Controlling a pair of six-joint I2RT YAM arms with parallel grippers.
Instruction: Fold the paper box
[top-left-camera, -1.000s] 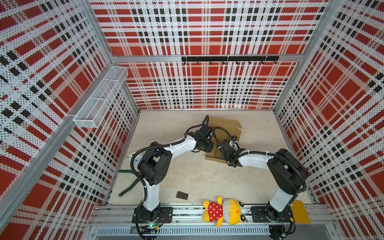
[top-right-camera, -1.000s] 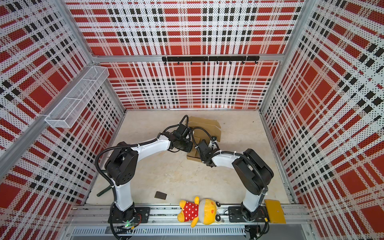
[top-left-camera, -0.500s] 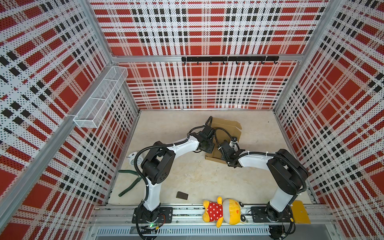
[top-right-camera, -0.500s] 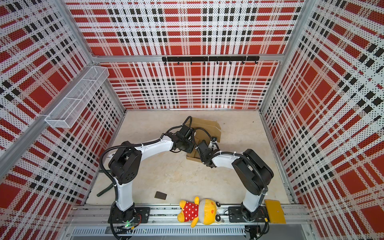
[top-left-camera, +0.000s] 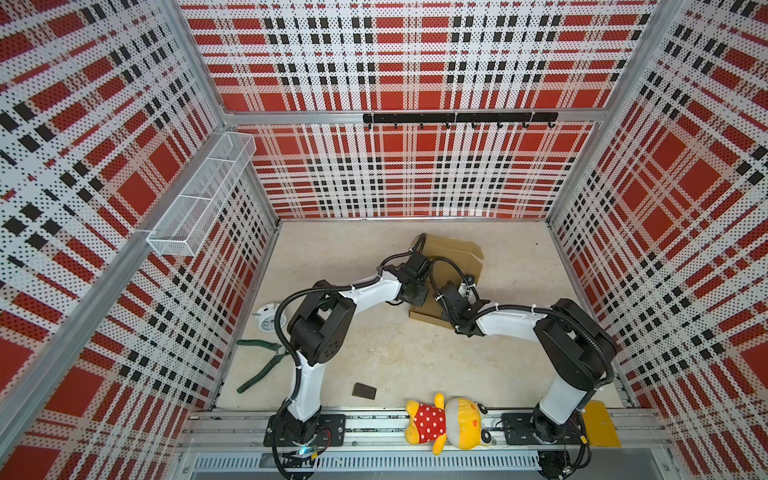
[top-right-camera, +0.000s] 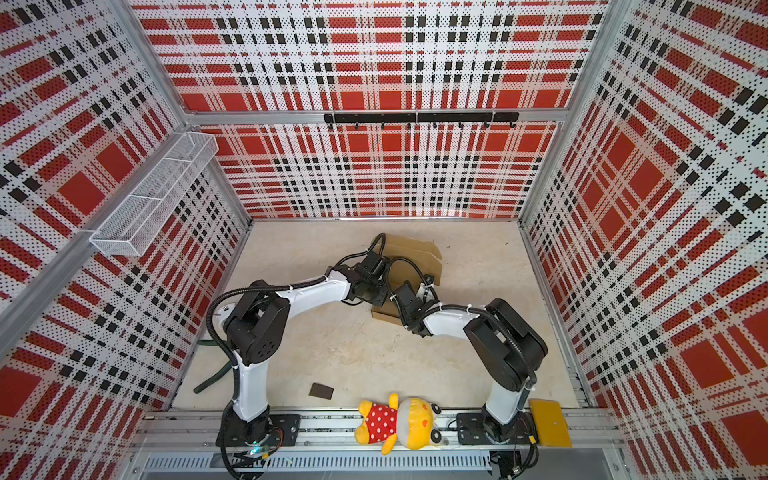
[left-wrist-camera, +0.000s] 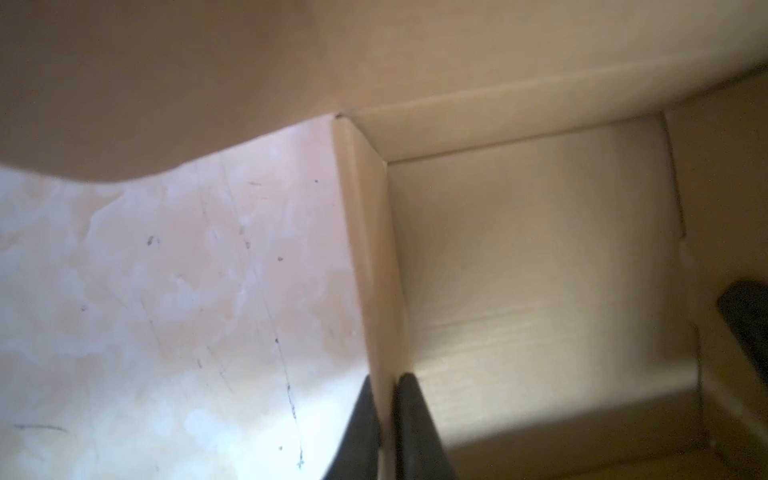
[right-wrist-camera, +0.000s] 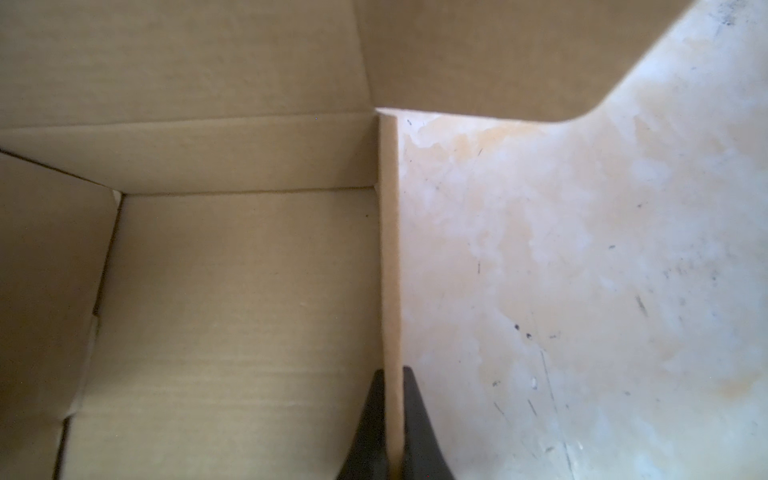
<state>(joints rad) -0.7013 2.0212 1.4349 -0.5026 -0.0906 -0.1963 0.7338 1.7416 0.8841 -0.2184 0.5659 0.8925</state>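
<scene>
Nearest, on the front rail (top-left-camera: 374, 419), toy (top-left-camera: 428, 428); just beyond, block (top-left-camera: 364, 390) on the surface (top-left-camera: 374, 349). Farther back, left end effector (left-wrist-camera: 386, 380) pinching one side wall of the box (top-left-camera: 453, 253), right end effector (right-wrist-camera: 393, 370) pinching the opposite wall (both upright), mid-surface toward the back.

I see a yellow plush bear (top-left-camera: 446, 424) in a red dotted shirt lying on the front rail (top-left-camera: 374, 424), a small dark brown block (top-left-camera: 364, 391) on the tabletop (top-left-camera: 395, 357) near it, and a flat yellow pad (top-left-camera: 600, 424) at the front right. By the left wall (top-left-camera: 104, 187) lie green-handled pliers (top-left-camera: 255, 343) and a white alarm clock (top-left-camera: 268, 319). A white wire basket (top-left-camera: 199, 199) hangs on that wall, and a black hook rail (top-left-camera: 457, 118) on the back wall (top-left-camera: 415, 187).
</scene>
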